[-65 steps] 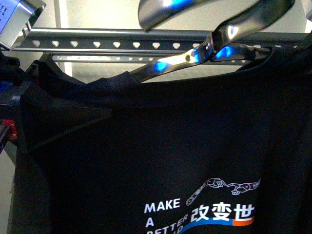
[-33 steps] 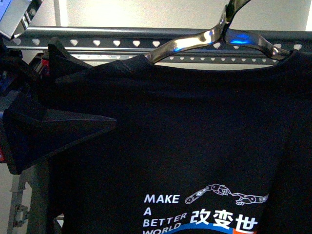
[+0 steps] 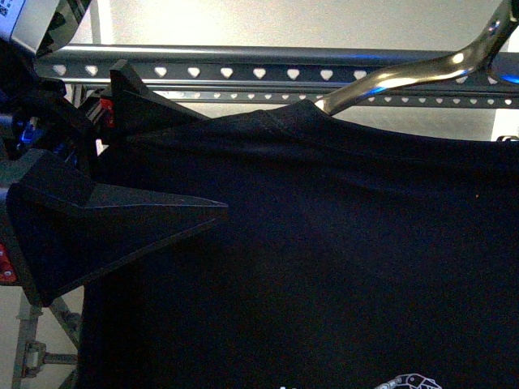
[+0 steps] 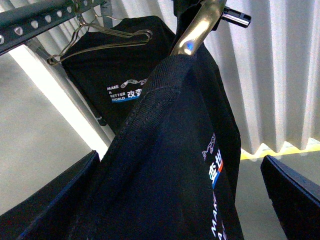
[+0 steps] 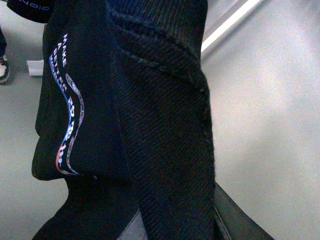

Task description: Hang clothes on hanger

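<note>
The T-shirt point(image 3: 324, 243) fills the centre and right of the front view. Its collar sits just under the rail point(image 3: 243, 58), which runs left to right across the top of the frame, above and behind the cloth. The metal hanger point(image 3: 413, 77) inside the collar slants up to the upper right corner, where its hook leaves the frame, so I cannot tell whether it is over the rail.

The left claw point(image 3: 215, 162) sits at the left edge with its fingers spread and the shirt's shoulder lying in the gap. The hook end lies away from it, so I judge the right arm nearer. Only a dark sliver of the right claw point(image 5: 239, 220) shows past the cloth, and I cannot tell its state.

Compared with half a second ago, the print has slid almost off the bottom edge. The hanger has shifted from top centre to upper right, and the left claw reaches further in.
</note>
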### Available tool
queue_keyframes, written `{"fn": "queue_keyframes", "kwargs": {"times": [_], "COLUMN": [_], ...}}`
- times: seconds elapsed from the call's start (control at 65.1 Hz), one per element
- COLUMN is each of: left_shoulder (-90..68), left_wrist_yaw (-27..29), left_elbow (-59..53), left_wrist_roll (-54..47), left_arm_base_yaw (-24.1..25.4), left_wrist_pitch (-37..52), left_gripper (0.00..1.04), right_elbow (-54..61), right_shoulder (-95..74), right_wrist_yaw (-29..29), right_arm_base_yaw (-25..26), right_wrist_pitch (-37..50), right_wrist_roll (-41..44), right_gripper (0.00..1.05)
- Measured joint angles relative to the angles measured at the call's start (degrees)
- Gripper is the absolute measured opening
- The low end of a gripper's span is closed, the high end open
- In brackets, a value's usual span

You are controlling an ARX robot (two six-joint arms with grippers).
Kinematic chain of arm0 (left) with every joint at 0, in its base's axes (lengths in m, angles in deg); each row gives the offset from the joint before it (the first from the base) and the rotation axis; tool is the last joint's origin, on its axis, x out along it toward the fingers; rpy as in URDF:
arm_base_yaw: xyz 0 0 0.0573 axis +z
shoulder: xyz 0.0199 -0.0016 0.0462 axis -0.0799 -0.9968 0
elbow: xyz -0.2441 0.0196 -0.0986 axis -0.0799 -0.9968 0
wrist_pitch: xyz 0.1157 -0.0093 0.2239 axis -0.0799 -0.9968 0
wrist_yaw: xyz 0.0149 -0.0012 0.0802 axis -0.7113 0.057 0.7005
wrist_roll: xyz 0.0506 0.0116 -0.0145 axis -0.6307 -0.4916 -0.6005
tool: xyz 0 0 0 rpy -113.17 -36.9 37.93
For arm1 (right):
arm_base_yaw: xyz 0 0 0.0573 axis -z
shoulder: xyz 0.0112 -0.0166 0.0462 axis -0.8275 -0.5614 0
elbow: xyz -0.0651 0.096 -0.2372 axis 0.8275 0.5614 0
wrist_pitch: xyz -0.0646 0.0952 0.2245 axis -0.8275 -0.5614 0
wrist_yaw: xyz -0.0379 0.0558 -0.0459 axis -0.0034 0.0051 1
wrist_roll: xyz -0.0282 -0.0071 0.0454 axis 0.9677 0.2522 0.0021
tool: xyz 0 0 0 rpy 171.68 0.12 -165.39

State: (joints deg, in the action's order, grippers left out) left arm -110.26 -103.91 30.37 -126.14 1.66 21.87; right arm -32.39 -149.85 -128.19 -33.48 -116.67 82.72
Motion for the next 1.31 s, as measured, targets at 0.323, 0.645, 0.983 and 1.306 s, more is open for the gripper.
{"fn": "queue_keyframes", "kwargs": {"times": [0.323,0.645,0.983,1.306], "left_shoulder": [0.96,2.29,2.05,12.09], "left_wrist_yaw": [27.91,28.13,55.58,67.69], "left_elbow": [-3.10,-4.46,-2.78,-11.37], "left_wrist_roll": [40.92,66.55,54.75,43.17], "left_arm_base_yaw": [1.25,1.66,3.02,6.64], "left_wrist_pitch": [13.35,20.13,20.48,12.96], "left_gripper": [0.98,0.98,0.98,0.56], "right_elbow": [1.36,2.47,4.50,8.68], "right_shoulder": [-1.20,-0.74,2.47,3.21], "right_wrist_yaw": [3.13,5.38,2.43,10.60], "right_arm_base_yaw": [3.98,-0.33,-2.54,-2.10], "right_wrist_pitch": [-0.96,2.82,13.90,10.62], "right_wrist_roll": [-0.48,-4.68,-24.46,-36.30], "right_gripper": [0.10,0.10,0.10,0.10]}}
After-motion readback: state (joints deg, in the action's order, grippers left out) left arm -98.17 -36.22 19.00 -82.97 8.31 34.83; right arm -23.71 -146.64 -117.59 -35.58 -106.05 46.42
